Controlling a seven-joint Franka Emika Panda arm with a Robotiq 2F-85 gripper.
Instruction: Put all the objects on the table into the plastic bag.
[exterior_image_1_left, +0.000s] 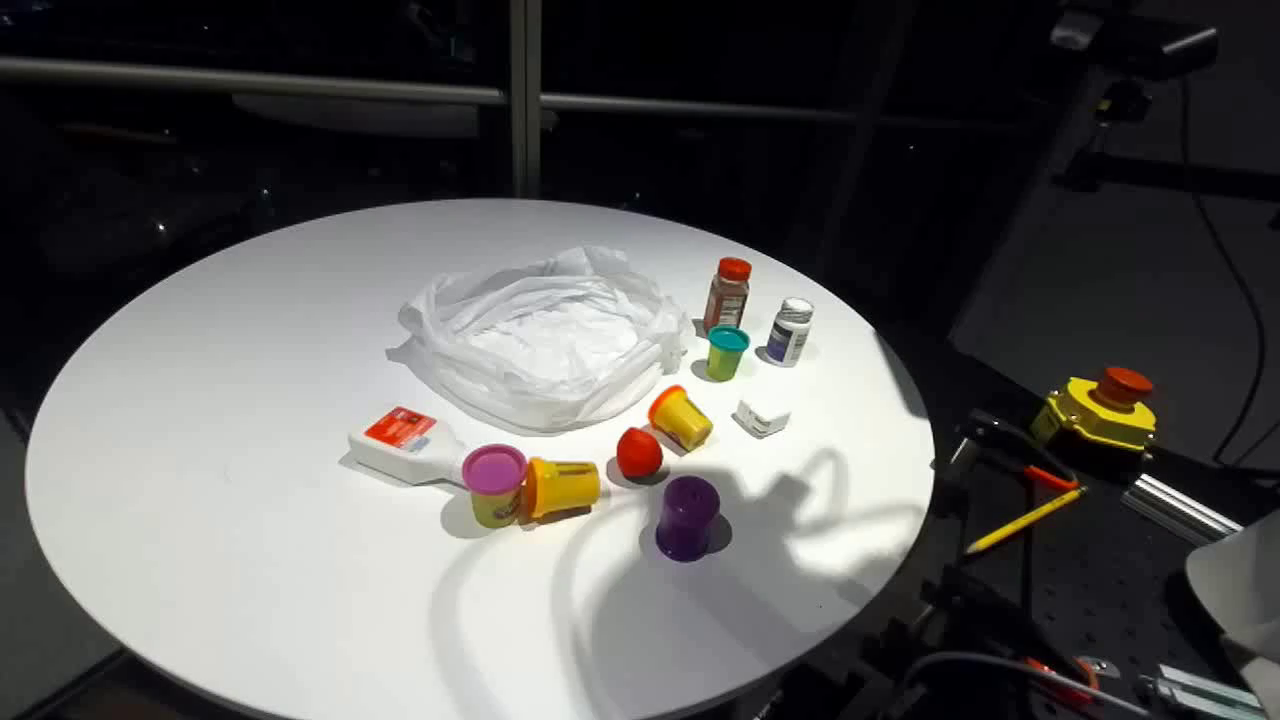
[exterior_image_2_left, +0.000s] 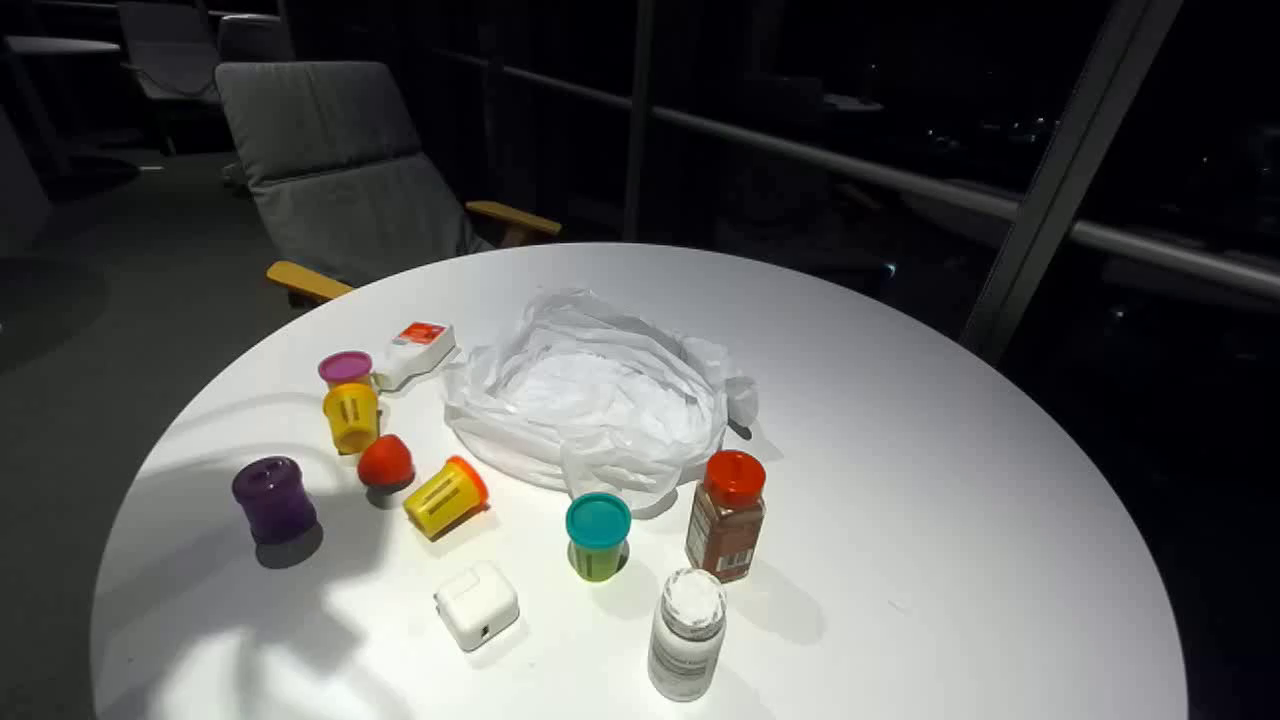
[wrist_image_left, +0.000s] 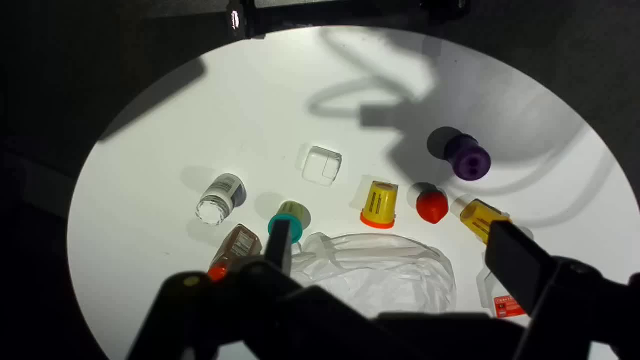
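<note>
The white plastic bag (exterior_image_1_left: 550, 350) lies open on the round table, with nothing distinct visible inside. My gripper (wrist_image_left: 392, 240) is open and empty, high above it. Around the bag are a white bottle with red label (exterior_image_1_left: 400, 440), a pink-lidded tub (exterior_image_1_left: 494, 490), two yellow tubs (exterior_image_1_left: 565, 487) (exterior_image_1_left: 682, 418) on their sides, a red object (exterior_image_1_left: 639, 454), a purple container (exterior_image_1_left: 687, 518), a white charger (exterior_image_2_left: 478, 605), a teal-lidded tub (exterior_image_2_left: 598, 540), a red-lidded jar (exterior_image_2_left: 727, 520) and a white pill bottle (exterior_image_2_left: 687, 640). The fingers partly hide several of these in the wrist view.
The white table (exterior_image_1_left: 200, 500) has a round edge. The arm's shadow falls across it. A yellow and red emergency button (exterior_image_1_left: 1105, 410) and a pencil (exterior_image_1_left: 1025, 520) are on the dark robot base. A grey chair (exterior_image_2_left: 320, 150) stands behind the table.
</note>
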